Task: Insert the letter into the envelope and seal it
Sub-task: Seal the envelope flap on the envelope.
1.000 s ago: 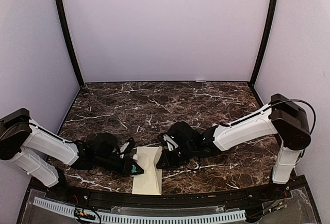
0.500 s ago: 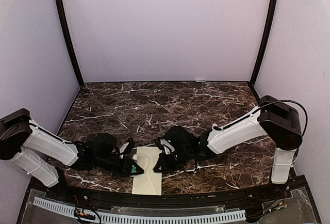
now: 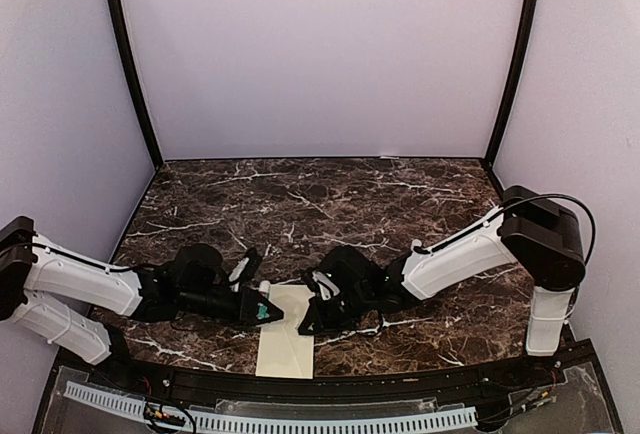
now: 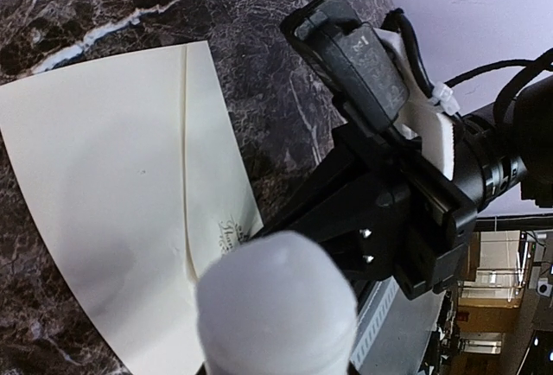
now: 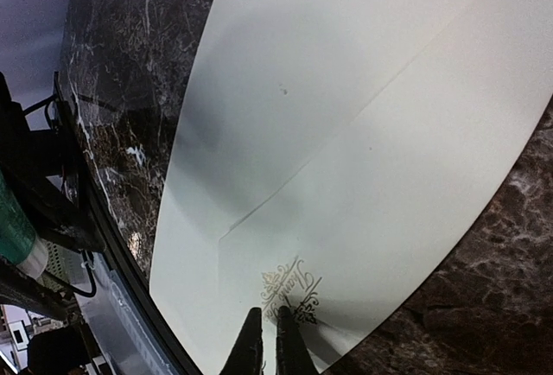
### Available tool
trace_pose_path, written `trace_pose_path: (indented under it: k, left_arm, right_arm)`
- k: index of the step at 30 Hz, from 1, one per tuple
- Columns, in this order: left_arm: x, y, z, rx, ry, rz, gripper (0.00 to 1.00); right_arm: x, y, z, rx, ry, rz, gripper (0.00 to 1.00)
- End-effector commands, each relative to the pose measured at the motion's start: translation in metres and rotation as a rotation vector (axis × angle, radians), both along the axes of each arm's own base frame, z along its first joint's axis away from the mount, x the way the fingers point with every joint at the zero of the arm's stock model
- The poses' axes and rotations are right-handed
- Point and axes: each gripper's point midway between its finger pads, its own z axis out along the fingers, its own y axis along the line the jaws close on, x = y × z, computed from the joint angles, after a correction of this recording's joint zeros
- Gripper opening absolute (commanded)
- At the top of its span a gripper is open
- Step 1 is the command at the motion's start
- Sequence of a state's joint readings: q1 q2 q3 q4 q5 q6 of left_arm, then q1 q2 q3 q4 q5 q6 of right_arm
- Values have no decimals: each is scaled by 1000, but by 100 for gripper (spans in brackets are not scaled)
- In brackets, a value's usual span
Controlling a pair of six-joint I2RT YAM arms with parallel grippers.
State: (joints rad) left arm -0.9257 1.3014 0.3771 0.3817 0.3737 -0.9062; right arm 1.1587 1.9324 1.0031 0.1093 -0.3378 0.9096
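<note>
The cream envelope (image 3: 285, 339) lies flat by the table's near edge, a fold line across it and a small emblem (image 5: 292, 293) on its face. My right gripper (image 3: 303, 326) is shut, its thin black tips (image 5: 266, 340) resting on the paper right at the emblem. My left gripper (image 3: 262, 311) is shut on a green glue stick whose rounded white end (image 4: 276, 306) fills the left wrist view and hides the jaws. It hovers at the envelope's (image 4: 112, 185) left edge, facing the right gripper (image 4: 380, 193). The letter is not in view.
The dark marble table (image 3: 320, 204) stretches back to lilac walls. A black rail and a white perforated strip (image 3: 270, 416) run along the near edge, just below the envelope. Both arms lie low, converging from either side.
My left gripper has risen a little with the glue stick, at the envelope's left edge. My right gripper shifted slightly left and closed its tips on the paper.
</note>
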Motion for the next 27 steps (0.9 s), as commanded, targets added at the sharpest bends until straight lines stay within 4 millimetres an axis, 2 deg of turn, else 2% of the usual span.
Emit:
trace_pose_path:
  k: [1,11,20,27]
  left_arm:
    - [1,-8,6,-31,1,-8,0]
    - [3,-23,-5,-45,23,-43,0]
    - [2,-30,-15,-43,39,-66,0]
    - [-1,-29,-31,-2,59,-72,0]
  right_arm:
    - [-5,-9,-19,-55,16,-11,5]
    - [-4,-11,-20,-65,14,-20,5]
    - [-4,-10,-21,-68,16,-19,4]
    - [-4,-11,-22,-72,16,-21,4]
